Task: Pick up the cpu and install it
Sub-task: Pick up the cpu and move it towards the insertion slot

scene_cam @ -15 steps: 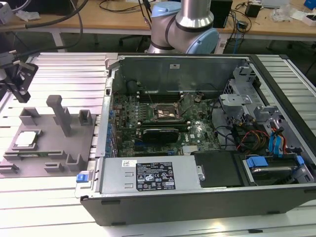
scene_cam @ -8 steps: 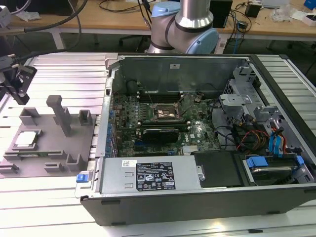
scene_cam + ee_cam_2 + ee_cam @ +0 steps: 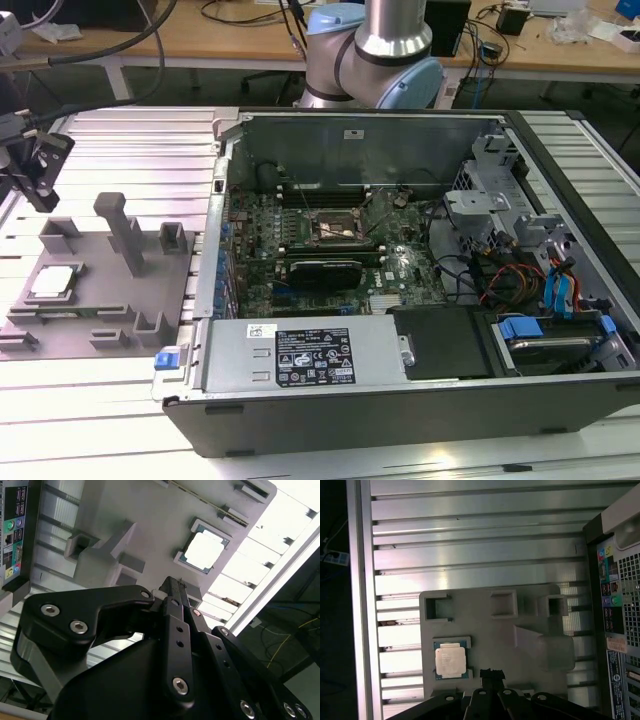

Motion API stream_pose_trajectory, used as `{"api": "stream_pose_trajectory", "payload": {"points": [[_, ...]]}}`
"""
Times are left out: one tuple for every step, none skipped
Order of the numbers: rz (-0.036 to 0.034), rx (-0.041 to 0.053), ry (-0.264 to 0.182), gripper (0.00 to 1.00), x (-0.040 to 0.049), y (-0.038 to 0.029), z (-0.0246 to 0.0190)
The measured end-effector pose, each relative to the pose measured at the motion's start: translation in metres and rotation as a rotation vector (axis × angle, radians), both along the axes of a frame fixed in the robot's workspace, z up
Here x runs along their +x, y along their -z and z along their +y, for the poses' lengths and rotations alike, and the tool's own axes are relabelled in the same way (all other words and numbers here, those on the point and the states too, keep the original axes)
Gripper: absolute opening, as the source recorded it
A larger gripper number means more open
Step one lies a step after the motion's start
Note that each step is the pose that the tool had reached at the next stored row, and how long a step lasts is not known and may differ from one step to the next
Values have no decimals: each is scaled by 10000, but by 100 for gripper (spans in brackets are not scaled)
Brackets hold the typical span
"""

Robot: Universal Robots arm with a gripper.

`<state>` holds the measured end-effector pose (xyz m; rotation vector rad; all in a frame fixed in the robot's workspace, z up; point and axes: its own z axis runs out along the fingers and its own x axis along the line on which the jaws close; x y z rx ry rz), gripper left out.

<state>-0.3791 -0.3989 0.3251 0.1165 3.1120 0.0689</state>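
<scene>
The cpu (image 3: 52, 283), a small square chip with a shiny silver top, lies flat in a recess of the grey fixture plate (image 3: 100, 300) at the exterior view's left. Both wrist views show the cpu (image 3: 204, 551) (image 3: 450, 660) from above. My black gripper (image 3: 42, 190) hangs in the air above the plate, a little beyond the cpu and apart from it. Its fingertips (image 3: 491, 673) stand together with nothing between them, and the gripper (image 3: 172, 586) holds nothing. The open motherboard socket (image 3: 335, 228) sits inside the computer case.
The open computer case (image 3: 420, 400) lies on the slatted aluminium table (image 3: 130, 140), to the exterior view's right of the fixture plate. Grey upright blocks (image 3: 125, 232) rise from the plate near the cpu. Cables and drive bays (image 3: 540, 290) fill the case's right side.
</scene>
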Motion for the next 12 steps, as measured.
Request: {"api": "stream_pose_trajectory", "payload": {"points": [[0, 0, 0, 11, 0, 0, 0], [0, 0, 0, 11, 0, 0, 0], [0, 0, 0, 11, 0, 0, 0], [0, 0, 0, 11, -1, 0, 0], [0, 0, 0, 11, -1, 0, 0], [0, 0, 1, 11, -6, 1, 0], [0, 0, 1, 11, -24, 10, 0], [0, 0, 1, 11, -34, 15, 0], [0, 0, 1, 11, -44, 20, 0], [1, 0, 0, 11, -58, 29, 0], [0, 0, 1, 11, -68, 37, 0], [0, 0, 0, 11, -80, 47, -1]]}}
